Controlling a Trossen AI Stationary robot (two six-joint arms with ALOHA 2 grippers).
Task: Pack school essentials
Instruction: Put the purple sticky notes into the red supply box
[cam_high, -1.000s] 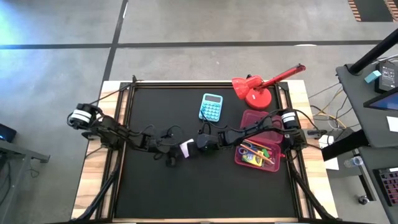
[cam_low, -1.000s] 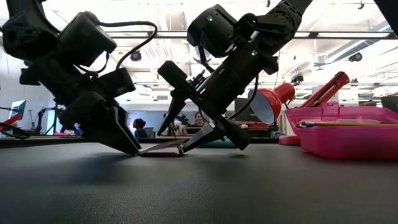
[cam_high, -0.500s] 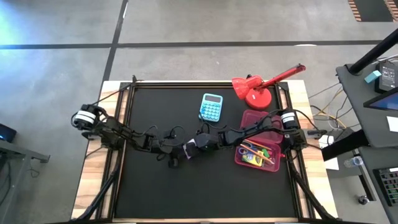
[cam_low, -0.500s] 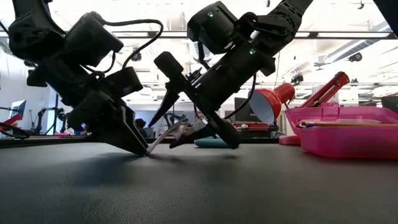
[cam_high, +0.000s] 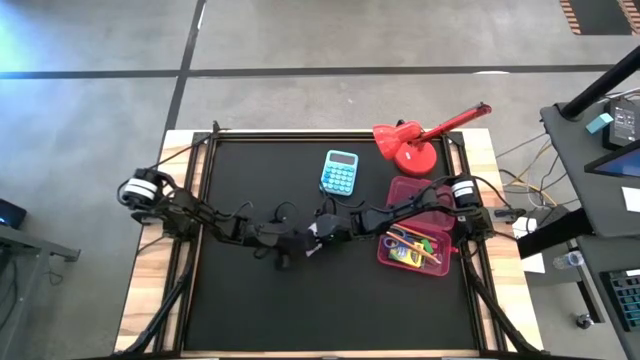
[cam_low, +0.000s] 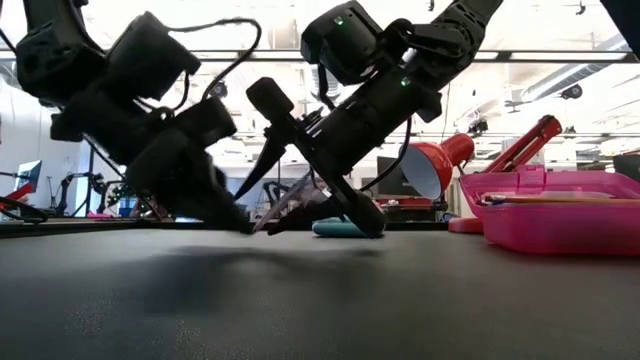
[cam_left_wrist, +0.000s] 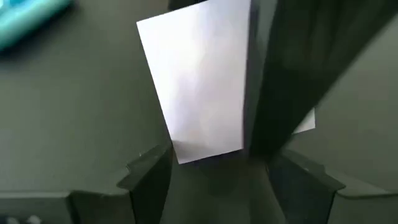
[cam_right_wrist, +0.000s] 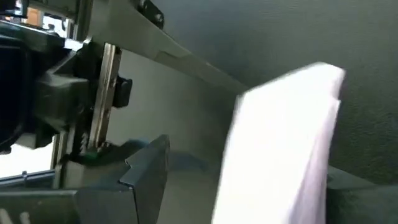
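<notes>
left gripper (cam_high: 296, 243) at frame center, fingers spread, tips meeting small white square (cam_left_wrist: 202, 81) | right gripper (cam_high: 318, 237) just beside it, fingers spread around the square, tilted off the black mat (cam_high: 250, 310) | pink case (cam_high: 415, 248) with pencils and crayon box, center-right | light blue calculator (cam_high: 339, 172) above center

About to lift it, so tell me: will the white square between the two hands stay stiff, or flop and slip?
Probably fairly stiff: the white square looks flat and uncreased. Likely light, being thin and propped tilted between left hand and right hand. Its smooth face may slip.
</notes>
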